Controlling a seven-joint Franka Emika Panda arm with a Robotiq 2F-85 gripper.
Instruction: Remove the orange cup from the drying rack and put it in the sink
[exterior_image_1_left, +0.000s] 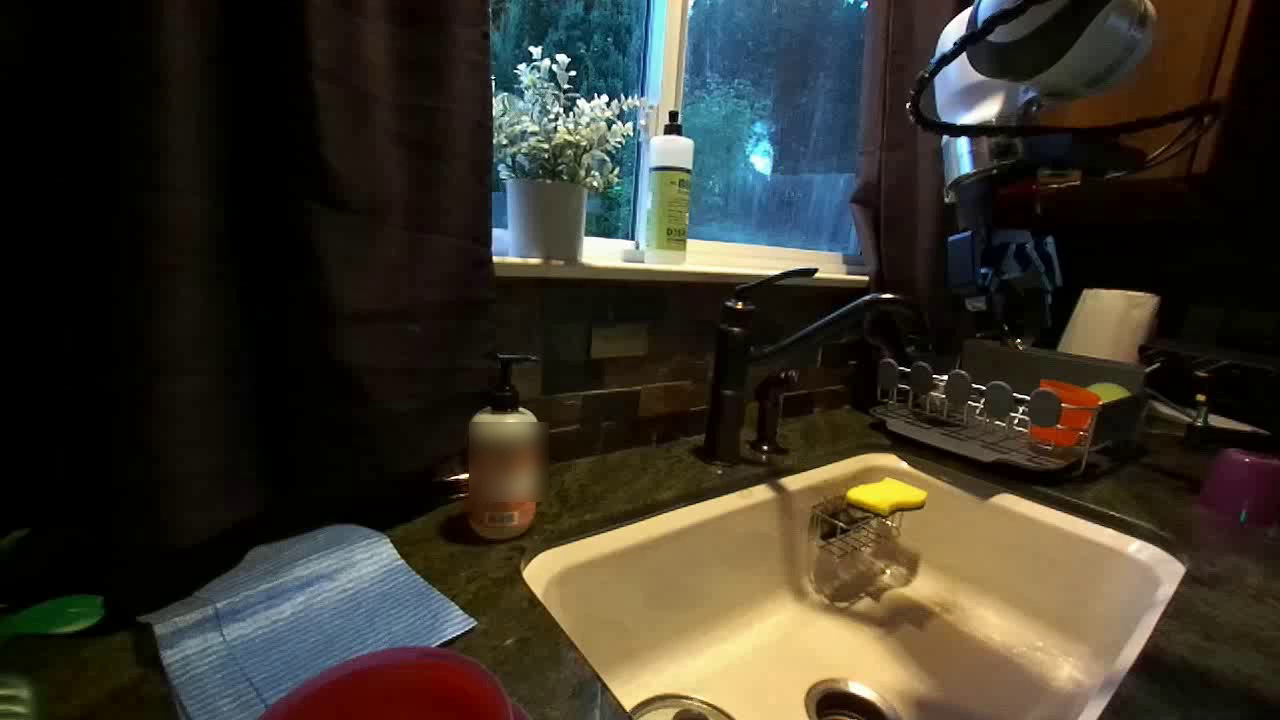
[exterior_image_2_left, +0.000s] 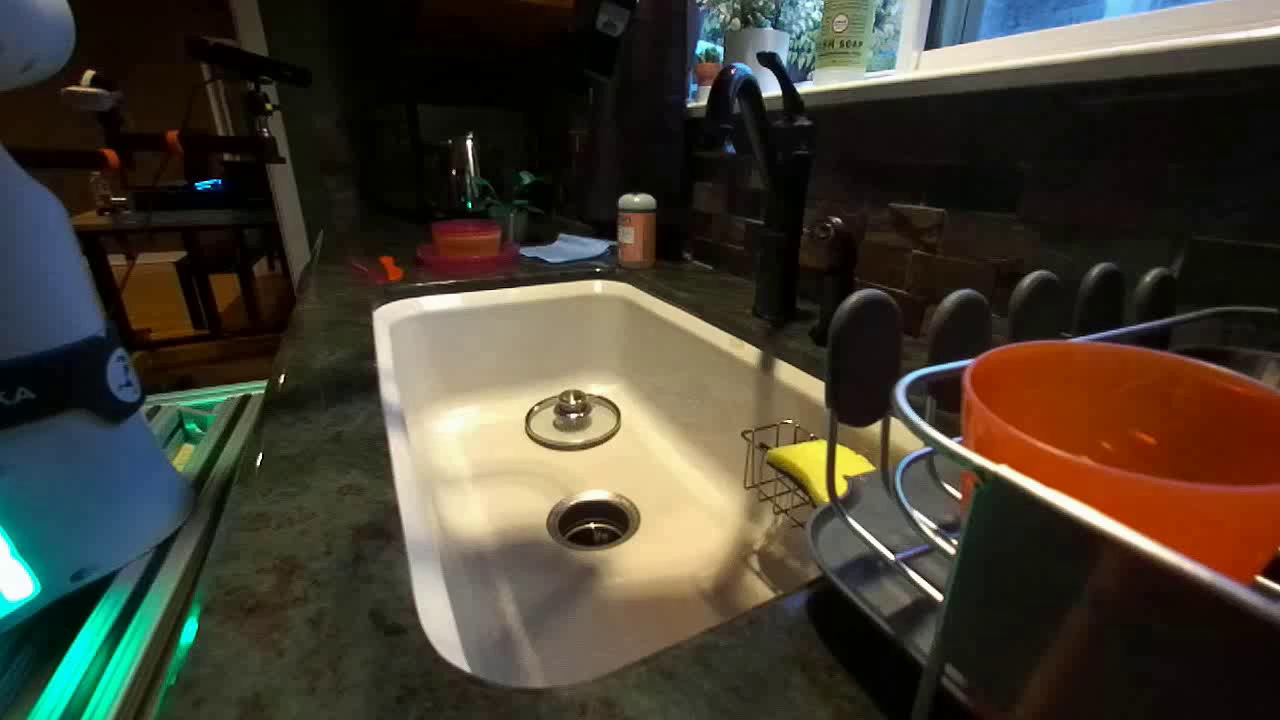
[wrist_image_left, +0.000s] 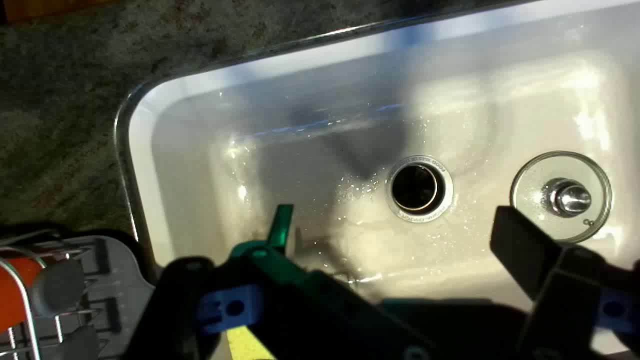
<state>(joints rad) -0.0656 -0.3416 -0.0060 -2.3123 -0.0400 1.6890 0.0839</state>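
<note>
The cup (exterior_image_2_left: 1110, 440) sits in the rack (exterior_image_1_left: 960, 440), mouth up, just beside the grey holder (exterior_image_1_left: 1118, 428); whether they touch I cannot tell. A pale green item (exterior_image_1_left: 1108, 391) shows next to it. Grey-capped prongs (exterior_image_2_left: 865, 355) rise between the cup and the sink (exterior_image_2_left: 510, 330), and a wire rim (exterior_image_2_left: 1090, 514) crosses in front of it in an exterior view.

The tool (wrist_image_left: 392, 225) has its fingers (wrist_image_left: 522, 247) spread well apart, the sink showing through the gap; the rack and part of the cup lie at the edge of the wrist view.

Inside the sink, a lid (exterior_image_2_left: 572, 415) rests near the drain (exterior_image_2_left: 593, 522). A wire basket (exterior_image_1_left: 835, 530) on the back wall bears a sponge (exterior_image_1_left: 887, 496). The faucet (exterior_image_1_left: 732, 400) stands on the tabletop (exterior_image_2_left: 300, 560) behind the sink, spout reaching outward. Past the end away from the rack are a soap bottle (exterior_image_1_left: 505, 475), a cloth (exterior_image_1_left: 310, 610) and a red dish (exterior_image_1_left: 390, 690). Near the rack is a purple item (exterior_image_1_left: 1240, 487), too dim to name. The sill (exterior_image_1_left: 600, 270) holds a plant (exterior_image_1_left: 560, 125) and a green-labelled bottle (exterior_image_1_left: 668, 200).
</note>
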